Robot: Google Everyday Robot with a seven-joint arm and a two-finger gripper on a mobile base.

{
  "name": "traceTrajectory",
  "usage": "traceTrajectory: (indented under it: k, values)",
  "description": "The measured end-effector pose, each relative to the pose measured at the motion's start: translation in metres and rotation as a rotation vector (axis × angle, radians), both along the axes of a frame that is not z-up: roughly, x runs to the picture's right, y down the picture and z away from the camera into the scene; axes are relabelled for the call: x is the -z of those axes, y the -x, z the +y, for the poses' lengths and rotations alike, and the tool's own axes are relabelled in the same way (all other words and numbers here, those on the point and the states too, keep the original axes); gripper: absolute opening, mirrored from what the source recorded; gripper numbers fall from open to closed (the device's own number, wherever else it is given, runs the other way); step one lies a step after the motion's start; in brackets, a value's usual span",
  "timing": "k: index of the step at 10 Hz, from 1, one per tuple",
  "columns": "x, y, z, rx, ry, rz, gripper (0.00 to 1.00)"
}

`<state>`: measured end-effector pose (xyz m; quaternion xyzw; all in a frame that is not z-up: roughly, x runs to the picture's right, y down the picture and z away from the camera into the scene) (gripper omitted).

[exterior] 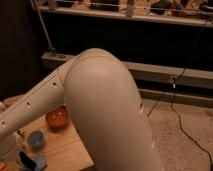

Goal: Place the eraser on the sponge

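My big white arm [105,105] fills the middle of the camera view and reaches down to the lower left. Its gripper [7,149] hangs there over the wooden table [65,147], mostly cut off by the left edge. A corner of the light blue sponge [40,162] shows at the bottom edge. A small black shape [24,158] lies right beside it and may be the eraser. I cannot tell whether the gripper touches it.
A red bowl [57,118] sits on the table's far side. A small round blue cup [36,140] stands between the bowl and the sponge. The table's right edge drops to speckled floor [185,140] crossed by a black cable [177,107]. A dark shelf unit [130,15] stands behind.
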<state>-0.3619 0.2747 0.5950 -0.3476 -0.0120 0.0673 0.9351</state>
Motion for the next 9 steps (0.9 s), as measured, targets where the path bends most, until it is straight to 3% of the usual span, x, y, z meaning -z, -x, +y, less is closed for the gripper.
traceTrajectory:
  k: [9]
  values:
    - [-0.007,-0.0016,-0.0013,0.016,-0.03,0.002,0.22]
